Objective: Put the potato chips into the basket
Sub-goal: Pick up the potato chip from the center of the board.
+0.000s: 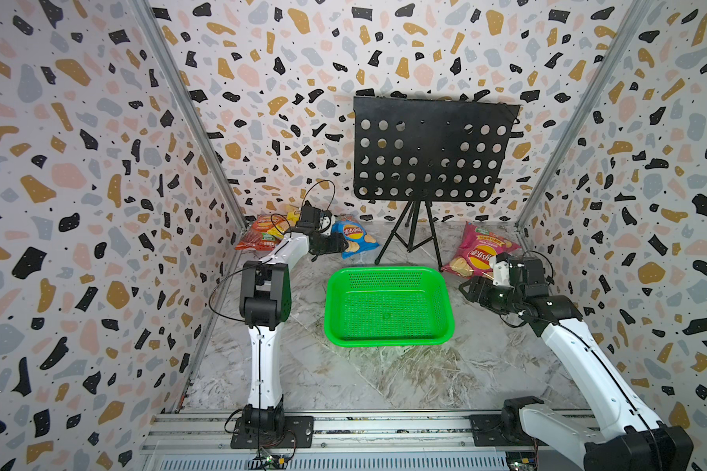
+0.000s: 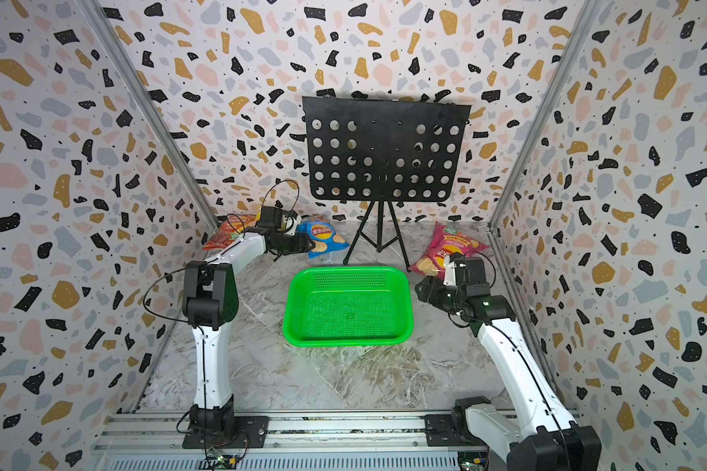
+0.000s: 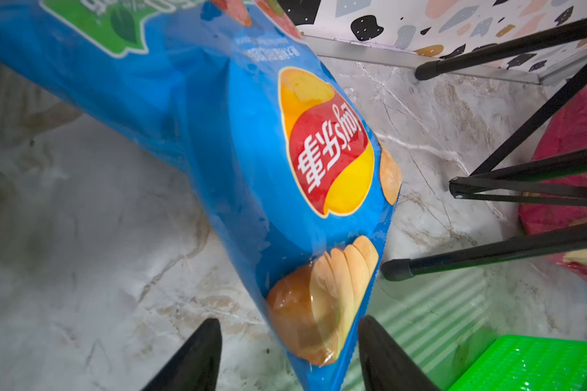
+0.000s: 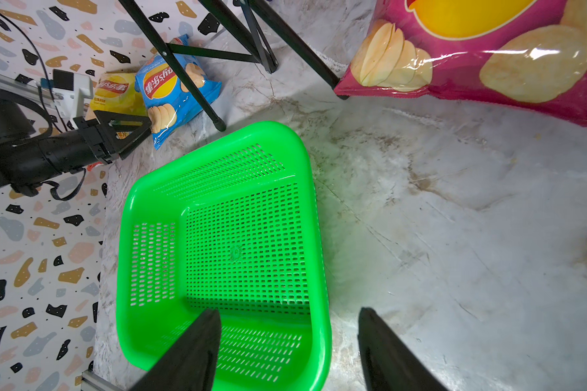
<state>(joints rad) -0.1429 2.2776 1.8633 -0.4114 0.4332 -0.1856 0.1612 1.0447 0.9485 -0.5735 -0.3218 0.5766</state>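
Note:
The blue potato chips bag (image 1: 356, 236) (image 2: 324, 238) (image 3: 268, 152) lies at the back left of the marble table. My left gripper (image 1: 345, 244) (image 2: 313, 246) (image 3: 288, 320) is open, its jaws astride the bag's near corner with a gap on one side. Behind that arm lie a red bag (image 1: 258, 238) (image 2: 226, 235) and a yellow bag (image 1: 290, 213) (image 4: 114, 91). The pink bag (image 1: 482, 248) (image 2: 445, 246) (image 4: 488, 50) lies at the back right. The green basket (image 1: 329, 301) (image 2: 290, 301) (image 4: 153, 264) stands in the middle with nothing in it. My right gripper (image 1: 464, 289) (image 2: 419, 287) (image 4: 287, 309) hangs open over its right rim.
A black perforated music stand (image 1: 429, 151) (image 2: 380, 151) stands at the back between the blue and pink bags, its tripod legs (image 1: 409, 240) (image 3: 522, 189) spreading down to the basket's far rim. Patterned walls close in on the left, back and right.

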